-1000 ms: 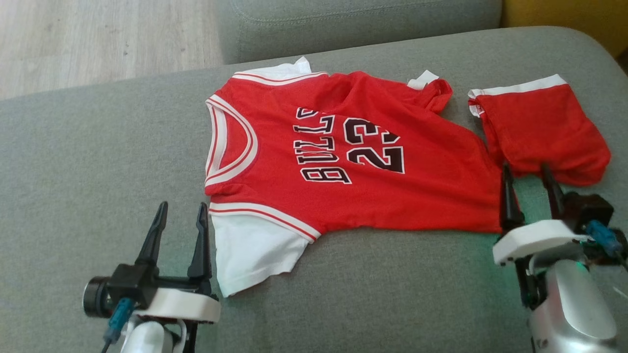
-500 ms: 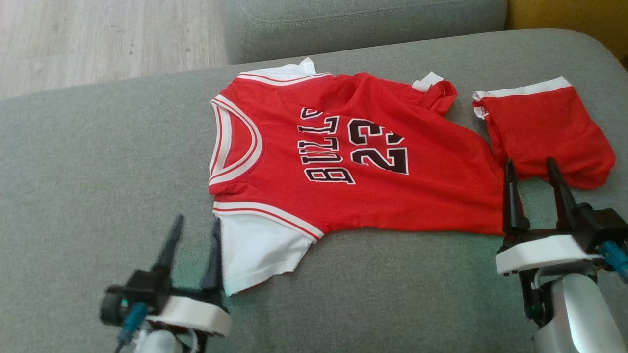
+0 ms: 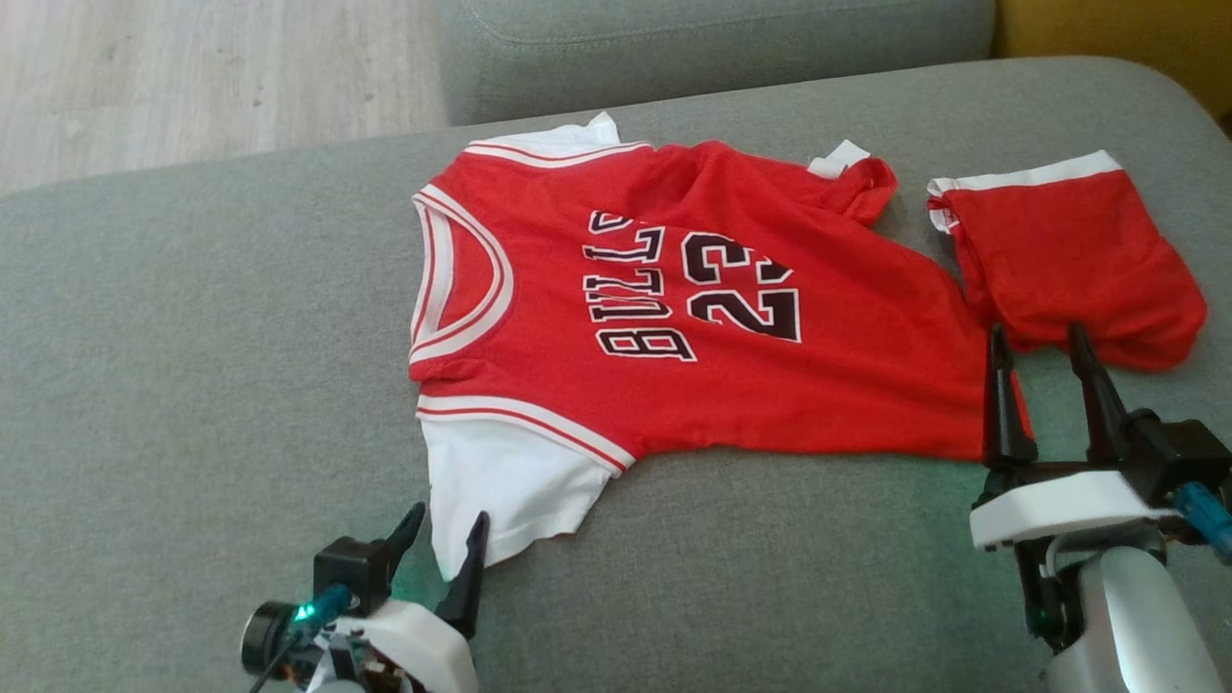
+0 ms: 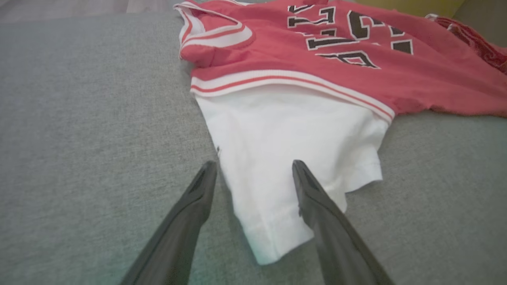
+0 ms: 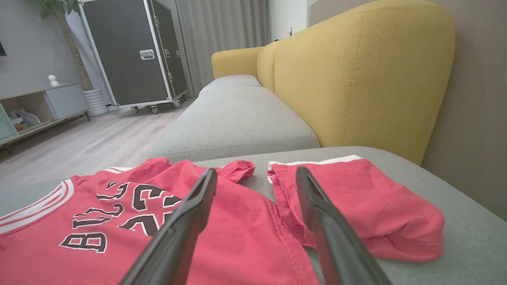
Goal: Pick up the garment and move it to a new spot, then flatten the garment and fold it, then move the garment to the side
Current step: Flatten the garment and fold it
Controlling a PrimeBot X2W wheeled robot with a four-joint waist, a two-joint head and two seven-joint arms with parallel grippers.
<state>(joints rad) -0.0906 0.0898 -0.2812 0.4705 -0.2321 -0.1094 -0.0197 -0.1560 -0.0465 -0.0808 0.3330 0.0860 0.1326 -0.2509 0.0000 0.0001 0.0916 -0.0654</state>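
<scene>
A grey sofa cushion (image 3: 192,337) carries a red basketball jersey (image 3: 818,385), spread nearly flat with its neckline toward the robot's left and one white sleeve (image 3: 500,481) pointing at the near edge. Red shorts (image 3: 1068,260) with a white waistband lie just beside the jersey's hem. The left gripper (image 3: 449,515) stands wide open and holds nothing; the sleeve's corner lies between its fingers (image 4: 198,206). The right gripper (image 3: 1037,332) is also spread wide and empty, at the hem's near corner beside the shorts. Black white-edged lettering (image 3: 640,308) reads "BULLS" and "23".
</scene>
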